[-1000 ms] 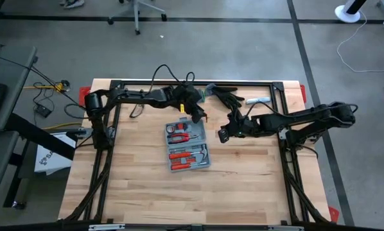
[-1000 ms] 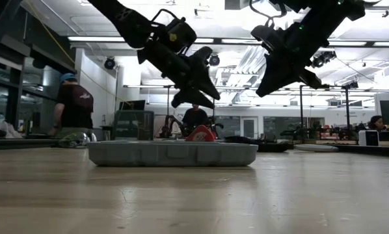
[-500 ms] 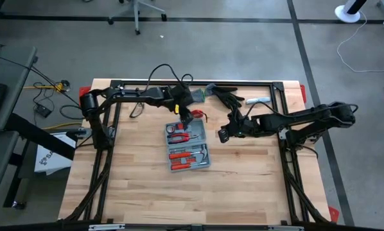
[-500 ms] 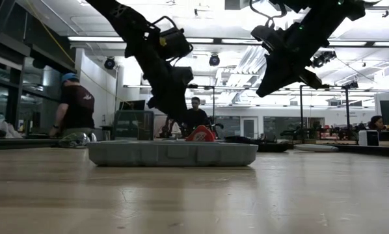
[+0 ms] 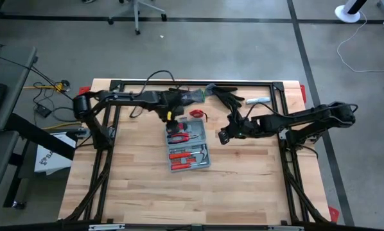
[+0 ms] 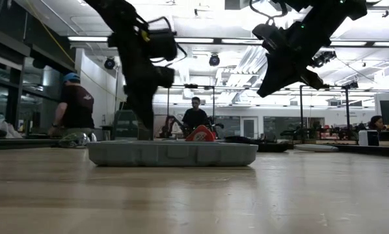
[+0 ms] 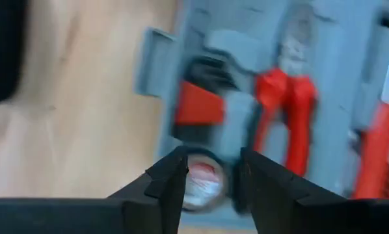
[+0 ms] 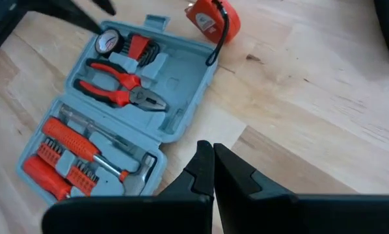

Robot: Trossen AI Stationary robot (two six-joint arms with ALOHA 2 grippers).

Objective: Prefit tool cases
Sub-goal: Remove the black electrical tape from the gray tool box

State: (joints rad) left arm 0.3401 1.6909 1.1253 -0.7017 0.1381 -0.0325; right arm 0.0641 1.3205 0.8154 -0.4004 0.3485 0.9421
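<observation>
A: Where the left gripper (image 7: 211, 179) points down over the case (image 5: 187, 146), how do its fingers stand?

B: Parted by a moderate gap, holding nothing. In the left wrist view the two fingertips frame a small round item (image 7: 201, 185) seated in the case's corner pocket; contact with it cannot be confirmed.

A: And the right gripper (image 8: 213, 159)?

B: Fully closed, fingers pressed together, empty. In the high view it sits right of centre, raised above the table (image 5: 243, 186), apart from the case.

A: Locate the case.

B: Centre of the high view, lying open and flat on the wood, slightly rotated. In the low view it shows as a low grey tray in mid-frame.

A: Contents?

B: Moulded grey interior. The right wrist view shows red-handled pliers (image 8: 116, 88), a red screwdriver (image 8: 80, 146), a row of red bits (image 8: 54, 159) and the round item near the latch tab (image 8: 155, 23).

A: Anything beside the case?

B: A red tape measure (image 8: 211, 19) rests on the table just beyond the case's upper edge. Black gloves (image 5: 227, 99) lie at the upper centre of the high view.
</observation>
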